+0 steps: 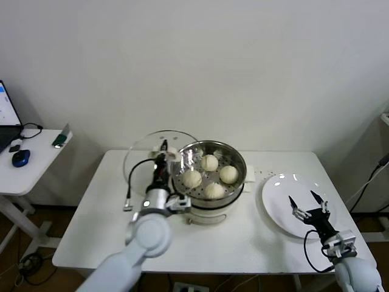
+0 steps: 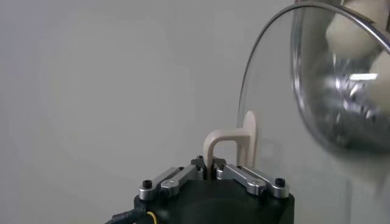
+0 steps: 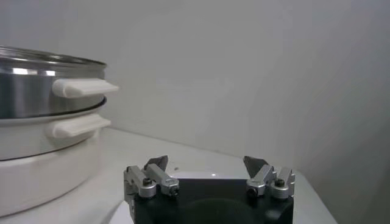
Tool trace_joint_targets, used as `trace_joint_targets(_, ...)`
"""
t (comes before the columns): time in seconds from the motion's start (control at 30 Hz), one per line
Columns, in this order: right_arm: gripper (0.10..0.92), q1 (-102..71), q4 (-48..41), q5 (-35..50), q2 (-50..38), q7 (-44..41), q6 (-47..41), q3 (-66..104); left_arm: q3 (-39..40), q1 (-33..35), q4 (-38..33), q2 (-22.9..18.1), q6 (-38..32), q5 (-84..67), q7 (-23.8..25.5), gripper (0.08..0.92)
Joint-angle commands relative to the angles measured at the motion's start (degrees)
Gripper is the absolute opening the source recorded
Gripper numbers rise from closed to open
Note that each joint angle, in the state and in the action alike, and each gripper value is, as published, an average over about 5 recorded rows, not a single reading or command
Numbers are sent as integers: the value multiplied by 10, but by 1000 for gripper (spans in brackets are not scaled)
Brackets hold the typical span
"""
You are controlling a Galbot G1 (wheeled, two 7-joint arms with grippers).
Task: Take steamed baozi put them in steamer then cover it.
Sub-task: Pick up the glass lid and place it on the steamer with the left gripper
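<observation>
While my left gripper [image 1: 163, 149] is pinched shut on the small white handle [image 2: 226, 146] of the cover [image 1: 149, 152], I hold that clear glass lid roughly level in the air just beside the steamer [image 1: 209, 169], on the side away from the plate [image 1: 292, 204]. The lid is held roughly flat. It is nearly level, and its round face looks down toward the table. Its handle sticks up from the top of the lid. In the left wrist view I can see the lid's metal rim curve right by the shiny basket, but I cannot tell if they touch.

All four steamed baozi [image 1: 210, 176] sit inside the steamer, close together on its holey bottom. So I think the first part of the job is done. What is left is the covering. The steamer is not covered yet. I think I need to bring the lid over, with the handle pointing up, and set it on the steamer's rim.

My right gripper [image 1: 308, 205] waits well away from the steamer, over the white plate. Its two fingers are spread apart and it holds nothing. The plate has no buns on it.

The steamer sits on its white pot base [image 3: 42, 167] near the middle of the white table [image 1: 243, 243].
</observation>
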Motion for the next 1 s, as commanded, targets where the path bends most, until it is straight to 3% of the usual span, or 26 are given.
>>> trace_joint_targets(0.03,823,0,-4,-5,1,-1,4,11,81,-73,131,-177,29,59,15,150)
trace_joint_targets(0.2,823,-4,-4,-5,1,-2,7,18,81,-73,176,-205,29,59,-7,150)
trace_joint_targets(0.43,823,-3,-9,-5,-2,-4,10,21,76,-74,217,-215,29,55,-27,150)
trace_joint_targets(1.0,823,3,-20,-10,-1,-11,15,18,59,-77,247,-208,29,47,-22,150)
